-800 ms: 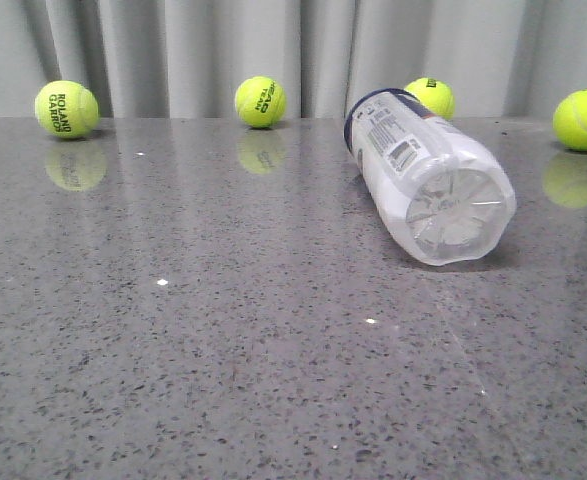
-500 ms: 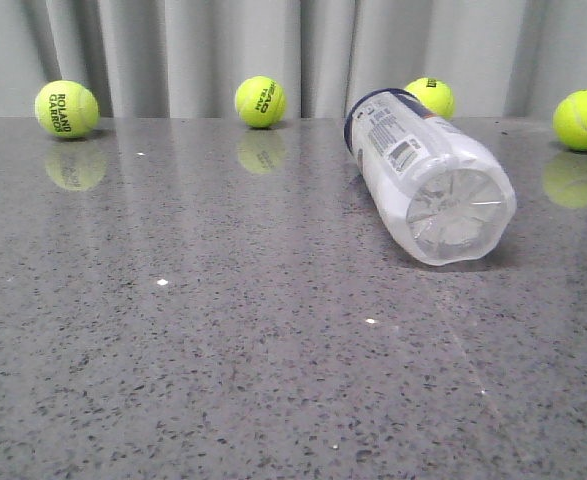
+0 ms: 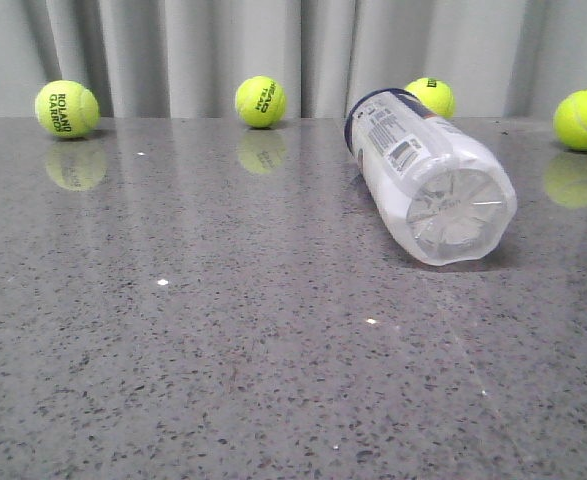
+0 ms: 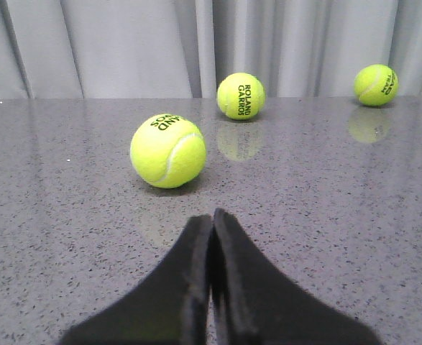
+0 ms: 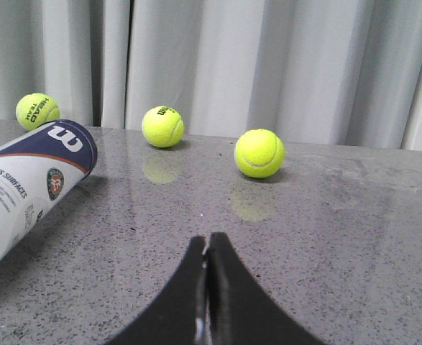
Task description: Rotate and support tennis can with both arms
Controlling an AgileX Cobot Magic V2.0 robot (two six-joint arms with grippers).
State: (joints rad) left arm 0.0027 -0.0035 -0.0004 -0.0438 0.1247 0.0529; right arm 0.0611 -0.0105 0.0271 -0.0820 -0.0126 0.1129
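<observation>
The tennis can (image 3: 423, 180) lies on its side on the grey table, right of centre in the front view, its clear bottom end toward the camera and its navy band at the far end. It also shows in the right wrist view (image 5: 31, 183), with navy band, orange stripe and round logo. My right gripper (image 5: 208, 241) is shut and empty, apart from the can, above bare table. My left gripper (image 4: 212, 217) is shut and empty, short of a tennis ball (image 4: 168, 151). Neither gripper shows in the front view.
Several yellow-green tennis balls stand along the back by the grey curtain: far left (image 3: 66, 109), middle (image 3: 260, 101), behind the can (image 3: 431, 96) and far right (image 3: 583, 119). The right wrist view shows a ball (image 5: 259, 153) ahead of the gripper.
The far-right ball has not moved. The can and the other balls have not moved.
</observation>
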